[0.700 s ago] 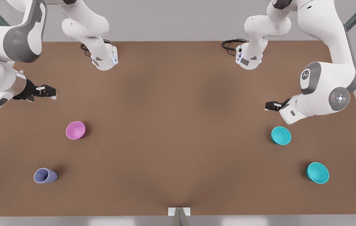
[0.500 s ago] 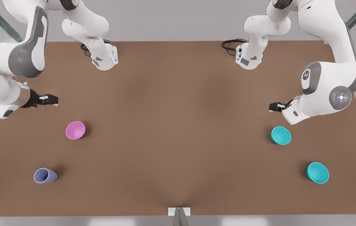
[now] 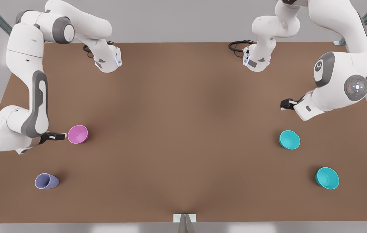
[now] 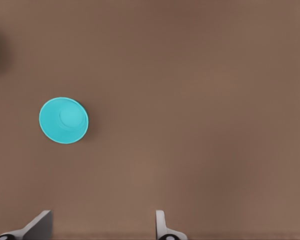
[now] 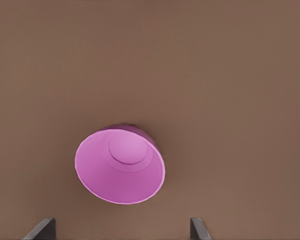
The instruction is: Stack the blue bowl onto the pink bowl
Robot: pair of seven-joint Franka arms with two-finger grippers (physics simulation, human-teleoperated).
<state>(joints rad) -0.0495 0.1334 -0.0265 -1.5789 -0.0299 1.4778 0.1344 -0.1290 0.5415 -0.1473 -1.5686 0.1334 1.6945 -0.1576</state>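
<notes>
Approach is the step in hand, and it looks barely begun: the blue bowl [image 3: 289,139] sits upright on the table [image 3: 183,129] at the front view's right, well apart from the pink bowl [image 3: 78,134] far over on the left. The left gripper [image 3: 283,104], at the front view's right and a little farther back than the blue bowl, has its fingers [image 4: 161,226] spread wide and empty; in its wrist view the bowl [image 4: 63,120] lies off to one side of the gap, so the arm should first centre over one wall of the bowl, then descend with one finger inside the rim and one outside. The right gripper [image 3: 61,136] hangs just beside the pink bowl's left edge, fingers [image 5: 198,229] apart and holding nothing, the bowl [image 5: 120,165] close ahead of them. My guess is it is about to grasp the pink bowl. A second teal bowl [image 3: 327,178] sits nearer and to the right, easy to mistake. The lavender cup [image 3: 46,181] stands near left, clear of the carry path.
</notes>
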